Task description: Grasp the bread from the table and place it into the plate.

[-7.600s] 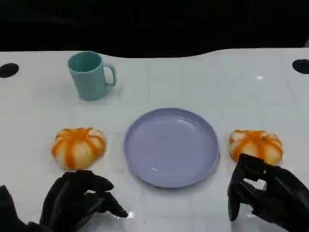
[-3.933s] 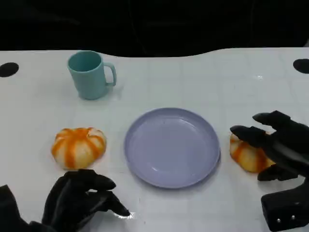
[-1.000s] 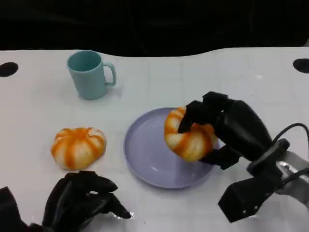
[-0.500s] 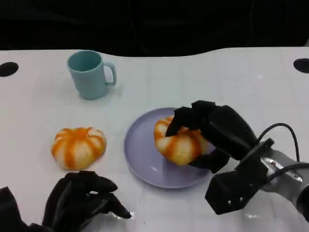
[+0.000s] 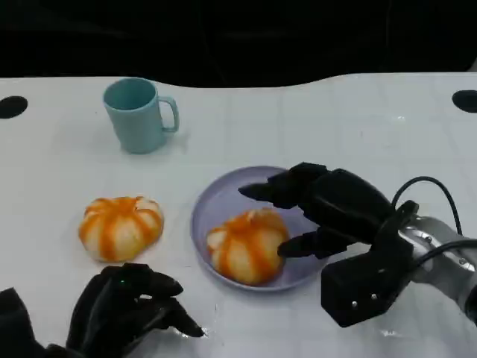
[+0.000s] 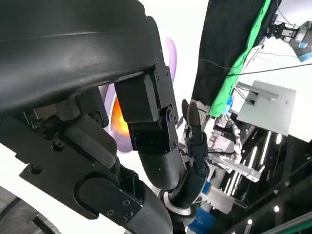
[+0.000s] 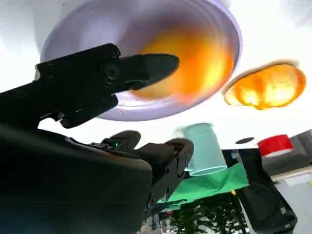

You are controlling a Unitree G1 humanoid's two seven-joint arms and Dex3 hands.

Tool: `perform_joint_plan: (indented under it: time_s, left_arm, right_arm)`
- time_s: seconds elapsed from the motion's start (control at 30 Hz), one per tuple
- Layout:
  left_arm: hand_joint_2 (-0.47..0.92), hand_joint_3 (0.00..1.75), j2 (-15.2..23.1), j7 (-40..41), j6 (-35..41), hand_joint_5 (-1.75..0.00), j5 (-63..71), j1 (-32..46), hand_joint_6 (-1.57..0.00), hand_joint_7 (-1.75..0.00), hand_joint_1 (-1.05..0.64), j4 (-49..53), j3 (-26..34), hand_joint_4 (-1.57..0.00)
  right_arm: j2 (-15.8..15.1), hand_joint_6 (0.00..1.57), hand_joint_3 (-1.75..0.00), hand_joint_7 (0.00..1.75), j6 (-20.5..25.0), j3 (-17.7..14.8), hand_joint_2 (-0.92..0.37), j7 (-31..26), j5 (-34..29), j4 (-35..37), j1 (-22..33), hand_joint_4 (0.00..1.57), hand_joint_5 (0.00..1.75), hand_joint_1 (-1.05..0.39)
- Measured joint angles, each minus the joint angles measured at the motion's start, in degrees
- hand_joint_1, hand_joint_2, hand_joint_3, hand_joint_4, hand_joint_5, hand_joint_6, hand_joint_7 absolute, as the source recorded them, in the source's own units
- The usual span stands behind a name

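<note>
An orange-and-white striped bread roll (image 5: 247, 246) lies in the front left part of the lavender plate (image 5: 225, 203). My right hand (image 5: 328, 209) hovers over the plate's right side, fingers spread, just clear of the roll. The right wrist view has the same roll (image 7: 195, 63) blurred on the plate (image 7: 92, 24) beyond my fingers (image 7: 146, 63). A second roll (image 5: 121, 227) sits on the table left of the plate. My left hand (image 5: 123, 309) rests at the front edge with its fingers curled in, holding nothing.
A teal mug (image 5: 138, 115) stands at the back left, also seen in the right wrist view (image 7: 204, 148). Black round holes mark the table's far corners (image 5: 13, 107). A cable loops over my right forearm (image 5: 421, 186).
My right hand has let go of the roll; it dropped onto the plate and rolled toward the front left. The fingers have opened. The left hand is unchanged.
</note>
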Motion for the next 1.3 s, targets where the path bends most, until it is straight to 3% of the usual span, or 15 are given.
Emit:
perform_joint_plan:
  time_s: [0.37,0.77,0.83,0.93,1.0,1.07,1.17,1.3]
  left_arm:
    - [0.65,0.00,0.0,0.0,0.1,-0.46,-0.1,0.0,-1.57,-0.20,-1.01,-0.2,-0.1,-1.57]
    - [0.65,0.00,0.0,0.0,0.1,-0.46,-0.2,0.0,-1.57,-0.19,-1.00,-0.1,0.0,-1.57]
    - [0.66,0.00,0.0,0.0,0.1,-0.46,-0.2,0.0,-1.57,-0.19,-1.00,-0.1,0.0,-1.57]
    - [0.65,0.00,0.0,0.0,0.1,-0.47,-0.2,0.0,-1.57,-0.20,-1.01,-0.1,-0.1,-1.57]
    - [0.65,0.00,0.0,0.0,0.2,-0.47,-0.2,0.0,-1.57,-0.20,-1.01,-0.1,-0.1,-1.57]
    - [0.65,0.00,0.0,0.1,0.2,-0.47,-0.2,0.0,-1.57,-0.20,-1.01,-0.2,-0.1,-1.57]
    - [0.65,0.00,-0.1,0.3,0.2,-0.47,-0.2,0.0,-1.57,-0.20,-1.01,-0.2,-0.1,-1.57]
    - [0.65,0.00,-0.2,0.3,0.2,-0.47,-0.2,0.0,-1.57,-0.21,-1.02,-0.3,-0.1,-1.57]
  right_arm:
    - [-4.9,0.23,-0.34,0.02,1.2,-2.2,-0.92,4.1,2.9,-8.0,4.9,0.09,0.30,-0.71]
    - [-9.3,0.48,-0.26,0.12,-3.0,-7.8,-0.92,5.8,10.0,-18.8,14.1,0.40,0.49,-0.60]
    - [-9.5,0.56,-0.26,0.16,-3.3,-9.1,-0.92,6.3,11.3,-20.1,15.7,0.45,0.54,-0.58]
    - [-9.6,0.68,-0.28,0.23,-4.7,-10.8,-0.92,7.6,15.1,-21.7,18.4,0.44,0.91,-0.55]
    - [-9.6,0.74,-0.27,0.36,-5.8,-11.9,-0.92,8.9,18.3,-22.6,20.2,0.47,1.14,-0.52]
    - [-9.6,0.64,-0.27,0.78,-6.6,-13.0,-0.92,10.9,21.6,-23.4,22.0,0.51,1.35,-0.50]
    - [-9.8,0.60,-0.27,1.11,-7.0,-14.2,-0.92,15.2,27.9,-25.1,24.7,0.56,1.53,-0.47]
    - [-9.8,0.57,-0.30,1.33,-6.5,-16.1,-0.92,20.7,35.2,-28.0,28.1,0.58,1.69,-0.46]
